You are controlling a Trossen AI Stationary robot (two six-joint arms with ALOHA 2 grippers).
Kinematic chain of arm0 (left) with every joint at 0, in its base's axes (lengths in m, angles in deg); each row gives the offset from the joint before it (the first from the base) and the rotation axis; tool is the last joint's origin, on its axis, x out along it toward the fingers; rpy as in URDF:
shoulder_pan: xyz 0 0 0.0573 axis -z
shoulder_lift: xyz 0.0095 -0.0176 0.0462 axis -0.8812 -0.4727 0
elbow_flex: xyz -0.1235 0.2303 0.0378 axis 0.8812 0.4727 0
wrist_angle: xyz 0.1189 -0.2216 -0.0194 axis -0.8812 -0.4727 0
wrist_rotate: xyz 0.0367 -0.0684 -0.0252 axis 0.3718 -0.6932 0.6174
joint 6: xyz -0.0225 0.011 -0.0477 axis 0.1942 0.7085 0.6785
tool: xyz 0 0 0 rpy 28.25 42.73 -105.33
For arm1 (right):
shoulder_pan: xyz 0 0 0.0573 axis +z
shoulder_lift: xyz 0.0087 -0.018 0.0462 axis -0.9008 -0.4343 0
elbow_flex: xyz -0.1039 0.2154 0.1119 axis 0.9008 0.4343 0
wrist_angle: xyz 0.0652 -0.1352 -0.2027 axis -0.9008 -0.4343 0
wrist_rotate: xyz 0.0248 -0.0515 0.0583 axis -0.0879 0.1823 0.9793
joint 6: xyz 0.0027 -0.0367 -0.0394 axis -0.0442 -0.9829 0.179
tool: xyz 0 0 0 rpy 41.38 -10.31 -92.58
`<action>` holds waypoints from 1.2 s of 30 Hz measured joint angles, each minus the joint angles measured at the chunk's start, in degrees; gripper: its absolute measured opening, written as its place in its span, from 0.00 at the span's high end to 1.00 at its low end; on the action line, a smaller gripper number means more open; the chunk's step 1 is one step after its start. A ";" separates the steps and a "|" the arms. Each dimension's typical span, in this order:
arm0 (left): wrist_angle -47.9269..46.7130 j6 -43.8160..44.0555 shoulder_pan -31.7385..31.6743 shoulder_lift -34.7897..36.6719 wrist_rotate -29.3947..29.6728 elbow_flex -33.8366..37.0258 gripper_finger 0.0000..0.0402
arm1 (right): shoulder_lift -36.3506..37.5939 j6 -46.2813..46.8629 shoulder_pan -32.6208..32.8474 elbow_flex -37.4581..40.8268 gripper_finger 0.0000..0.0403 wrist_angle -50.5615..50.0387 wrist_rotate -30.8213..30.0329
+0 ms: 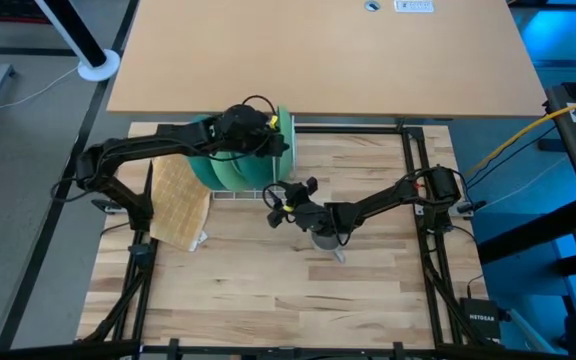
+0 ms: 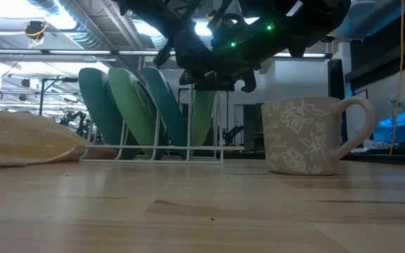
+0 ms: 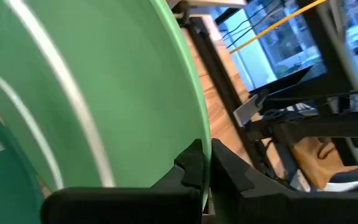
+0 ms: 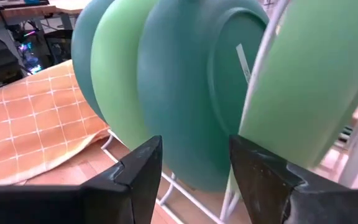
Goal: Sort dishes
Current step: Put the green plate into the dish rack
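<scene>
A white wire rack (image 2: 153, 151) holds several plates on edge: dark teal (image 2: 93, 105), light green (image 2: 129, 105), dark teal (image 4: 185, 93), and a light green plate (image 3: 104, 81) at the rack's right end. My left gripper (image 1: 271, 128) is shut on that last plate from above the rack. My right gripper (image 4: 194, 165) hangs open just in front of the rack's near side, facing the teal plate and touching nothing. The grey patterned mug (image 2: 308, 137) stands upright on the table under my right arm. My left gripper pinches the light green plate's rim (image 3: 199, 130) between its two fingers, high on the plate. The fingers come slanting down from the table's left side. The plate stands on edge, its lower part down among the rack's wires (image 2: 204, 133).
A tan-yellow waffle cloth (image 1: 178, 200) lies on the table left of the rack, one edge against it. A larger tan tabletop (image 1: 318, 50) lies behind the rack. Bare wood stretches along the table's near side (image 1: 268, 300).
</scene>
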 joint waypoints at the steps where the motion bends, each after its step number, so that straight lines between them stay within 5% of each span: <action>1: 0.00 -0.09 0.00 0.54 -0.08 -0.03 0.99 | 0.00 0.26 0.00 0.00 0.52 -0.20 -0.22; 9: -1.82 -0.51 0.74 2.64 0.00 -0.06 0.99 | 0.00 0.64 0.00 0.02 0.52 0.17 -2.43; 23: -1.53 0.11 1.27 2.64 -0.02 -0.08 1.00 | -0.02 -1.87 -0.02 0.07 0.52 9.54 11.90; 36: -0.88 -0.13 2.75 2.52 0.49 -0.05 0.99 | -0.02 0.25 -0.47 0.02 0.52 8.46 3.72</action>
